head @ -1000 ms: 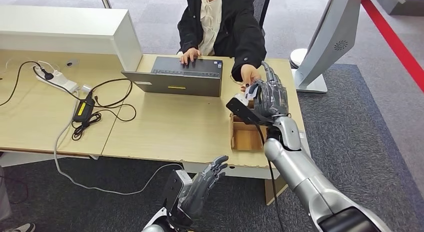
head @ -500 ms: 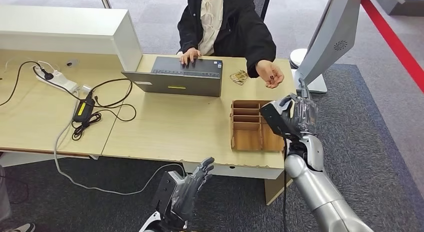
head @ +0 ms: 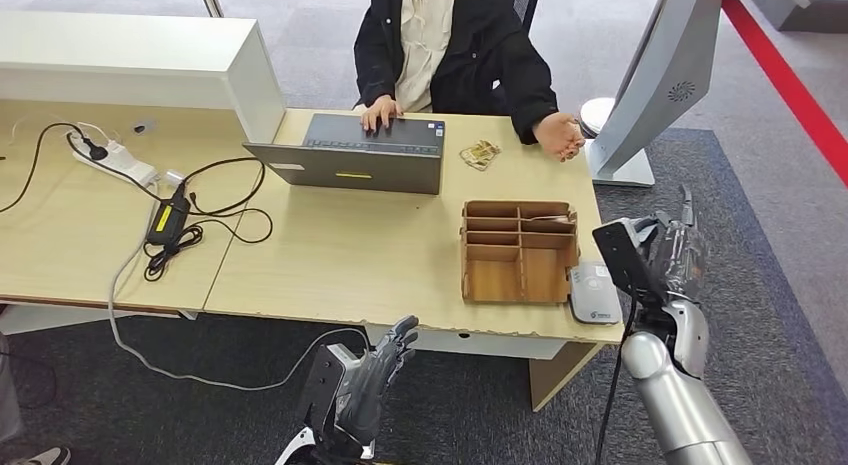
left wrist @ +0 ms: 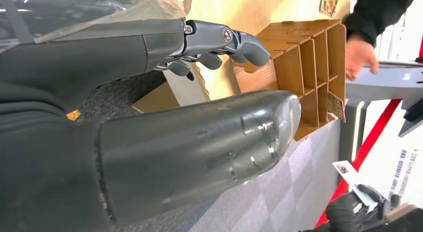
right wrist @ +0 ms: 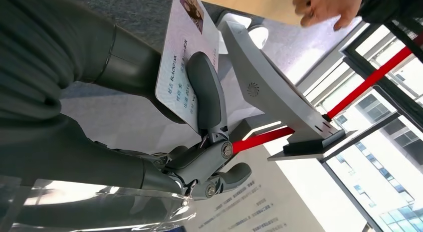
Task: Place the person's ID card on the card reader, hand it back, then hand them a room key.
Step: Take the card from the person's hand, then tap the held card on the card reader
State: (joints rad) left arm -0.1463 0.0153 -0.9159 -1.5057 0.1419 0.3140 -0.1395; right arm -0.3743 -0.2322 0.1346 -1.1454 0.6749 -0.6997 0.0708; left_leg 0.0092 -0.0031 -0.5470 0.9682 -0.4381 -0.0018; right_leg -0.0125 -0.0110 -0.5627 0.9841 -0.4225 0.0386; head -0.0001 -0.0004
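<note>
Right hand (head: 668,253) off the right end of the table (head: 330,255), ID card (right wrist: 185,57) pinched between thumb and finger. Card reader (head: 594,293) at near right table corner, beside wooden organizer (head: 518,252). Left hand (head: 368,380) below near edge, fingers loosely extended, empty.

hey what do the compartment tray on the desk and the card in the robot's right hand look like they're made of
Compartment tray: seemingly thin plywood or fibreboard, matte brown, with slotted dividers and darker cut edges.
ID card, pinched in the right hand: probably plastic, a stiff flat sheet with a smooth, faintly glossy printed face. Laminated card can't be ruled out.
</note>
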